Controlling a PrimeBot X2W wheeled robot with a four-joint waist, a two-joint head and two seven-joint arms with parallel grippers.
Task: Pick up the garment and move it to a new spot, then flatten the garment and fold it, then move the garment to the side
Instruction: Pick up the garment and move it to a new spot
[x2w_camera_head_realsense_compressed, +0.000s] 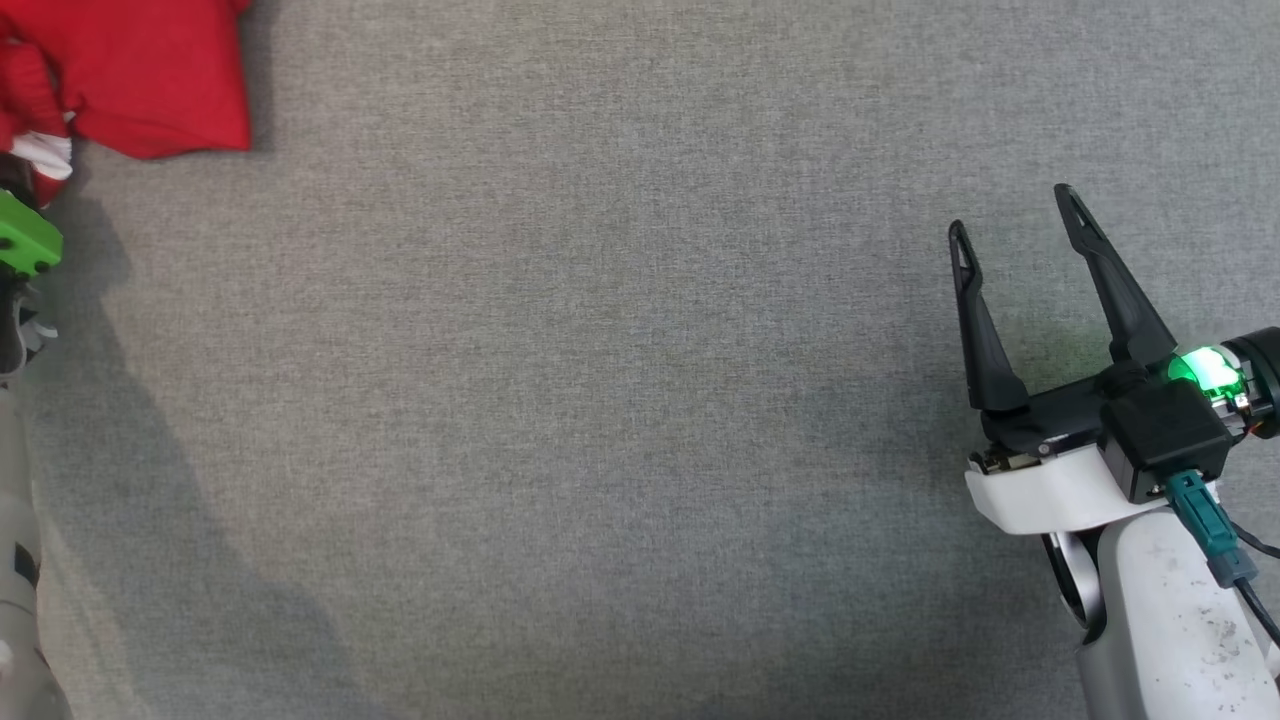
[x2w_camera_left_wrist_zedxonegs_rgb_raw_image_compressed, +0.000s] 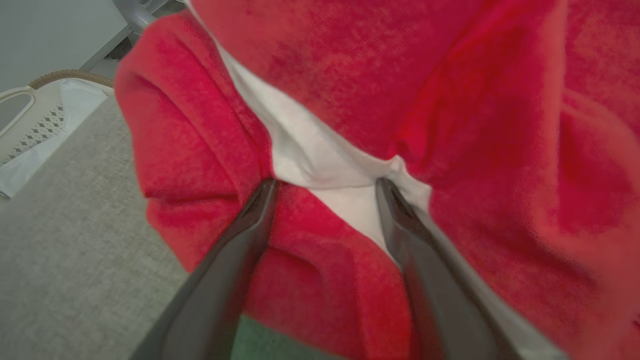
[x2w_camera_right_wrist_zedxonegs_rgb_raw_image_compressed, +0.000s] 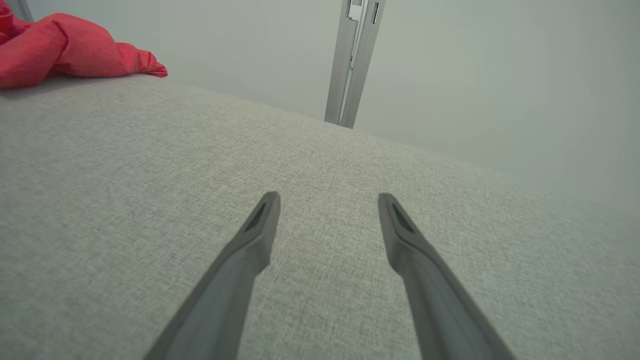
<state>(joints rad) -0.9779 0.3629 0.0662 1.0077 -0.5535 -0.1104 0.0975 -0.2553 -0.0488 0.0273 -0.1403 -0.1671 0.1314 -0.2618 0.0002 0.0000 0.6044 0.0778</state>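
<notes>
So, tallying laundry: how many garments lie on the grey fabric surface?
1: a red knit garment with white lining, at the far left of the grey surface, at the open left gripper. Others may lie out of view.

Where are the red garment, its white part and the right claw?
red garment (x2w_camera_head_realsense_compressed: 160, 90): head view, on its flat red cloth
white part (x2w_camera_left_wrist_zedxonegs_rgb_raw_image_compressed: 320, 155): left wrist view, middle of the white strip
right claw (x2w_camera_head_realsense_compressed: 1012, 209): head view, midway between its open fingertips

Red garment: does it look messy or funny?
Yes, a bit. The red garment is bunched in a lumpy heap at the grey surface's far left, not flat, with a white inner part poking out between folds. Nothing looks torn or spilled.
</notes>
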